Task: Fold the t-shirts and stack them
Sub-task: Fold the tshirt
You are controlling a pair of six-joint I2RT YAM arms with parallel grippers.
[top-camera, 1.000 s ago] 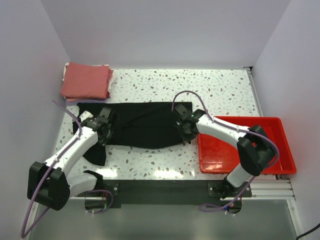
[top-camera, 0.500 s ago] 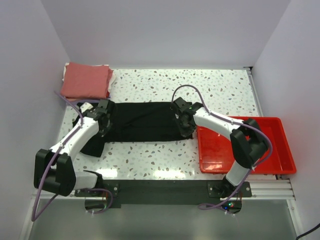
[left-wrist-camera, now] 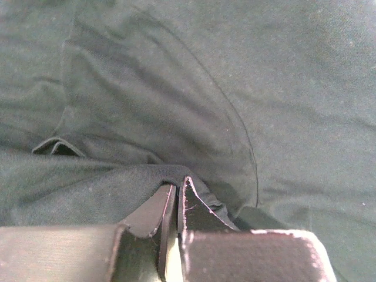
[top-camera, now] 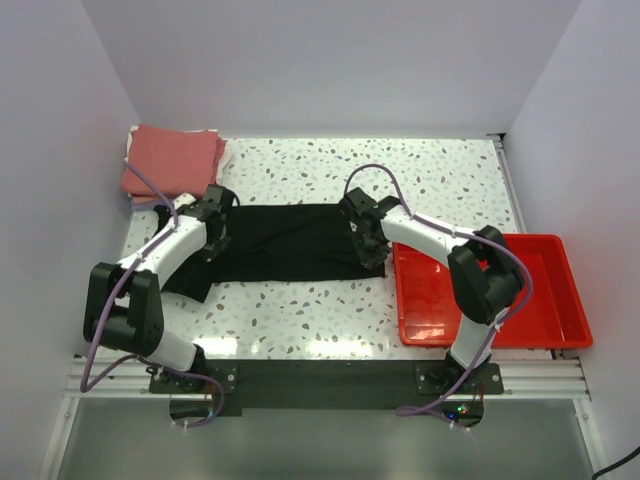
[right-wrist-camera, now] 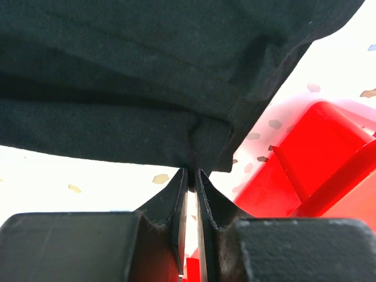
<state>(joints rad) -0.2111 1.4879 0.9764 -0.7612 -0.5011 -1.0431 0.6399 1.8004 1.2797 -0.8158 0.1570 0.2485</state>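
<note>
Lying band-like, creased black t-shirt (top-camera: 290, 245)

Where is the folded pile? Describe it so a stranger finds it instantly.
Start at the speckled table and go to its far left corner. The folded pile sits there, salmon-red on top, unlike the black t-shirt stretched out nearby.

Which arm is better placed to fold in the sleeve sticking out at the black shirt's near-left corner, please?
Left, I'd say. The left tool pinches the black shirt beside that sleeve, whereas the right tool grips the opposite end, next to the tray.
</note>
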